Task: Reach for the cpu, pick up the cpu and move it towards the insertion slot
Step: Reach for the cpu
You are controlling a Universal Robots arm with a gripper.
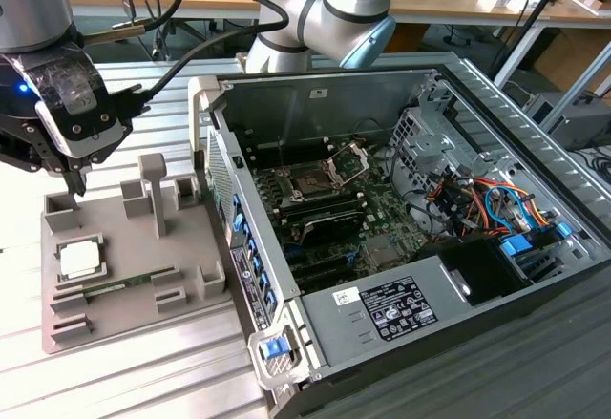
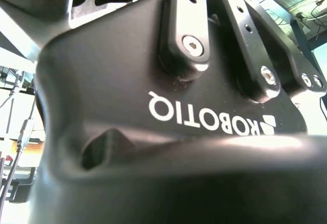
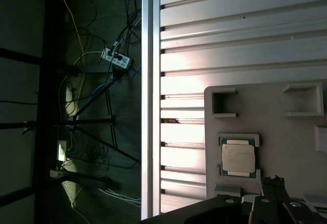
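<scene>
The cpu lies flat in a shallow recess of the grey fixture plate at the exterior view's left. It is free of the end effector, which hangs above the plate near it, and the end effector is clenched on nothing. My worry is the raised lips hugging the chip's edges and the green memory stick just beside it, because a skewed descent could snag a lip and tip the chip. There is open room above the slatted tabletop, but the fixture's upright posts and the computer case wall stand between the chip and the insertion slot, so I judge a low path risks a strike.
</scene>
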